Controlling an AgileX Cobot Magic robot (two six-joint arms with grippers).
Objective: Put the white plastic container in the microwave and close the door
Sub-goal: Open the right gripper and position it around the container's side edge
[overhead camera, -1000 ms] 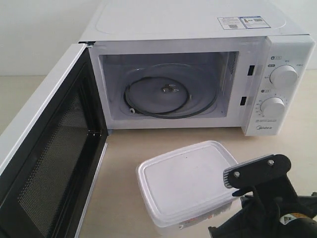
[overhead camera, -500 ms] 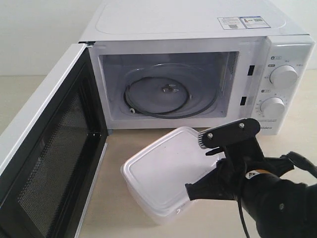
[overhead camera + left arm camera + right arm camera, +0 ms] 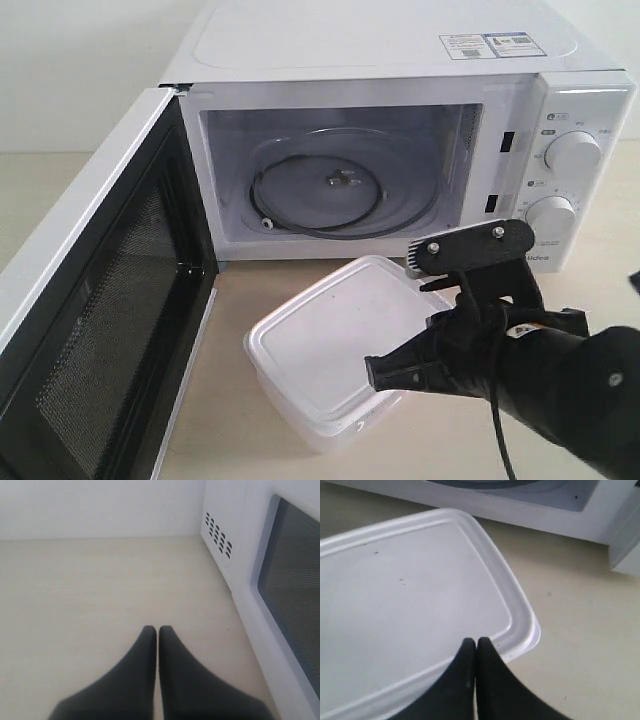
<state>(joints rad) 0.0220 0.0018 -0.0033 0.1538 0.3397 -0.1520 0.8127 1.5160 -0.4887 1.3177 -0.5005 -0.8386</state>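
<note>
The white plastic container (image 3: 320, 345) sits lid-up on the table just in front of the open microwave (image 3: 380, 50), askew to its front. My right gripper (image 3: 372, 374) is shut with nothing between its fingers, its tips at the near right rim of the lid (image 3: 410, 595). The door (image 3: 110, 300) stands wide open on the left, black mesh face inward. The glass turntable (image 3: 340, 185) inside is bare. My left gripper (image 3: 157, 629) is shut and empty over bare table beside the door's outer window (image 3: 295, 595); it does not show in the exterior view.
Two round dials (image 3: 572, 153) (image 3: 550, 215) are on the panel right of the cavity, close above my right arm. The microwave's side vents (image 3: 217, 532) show ahead of the left gripper. A pale wall runs behind the table.
The right arm came in from the lower right, and the container slid left and toward the microwave, turning a little. In the last half second the container has hardly moved.
</note>
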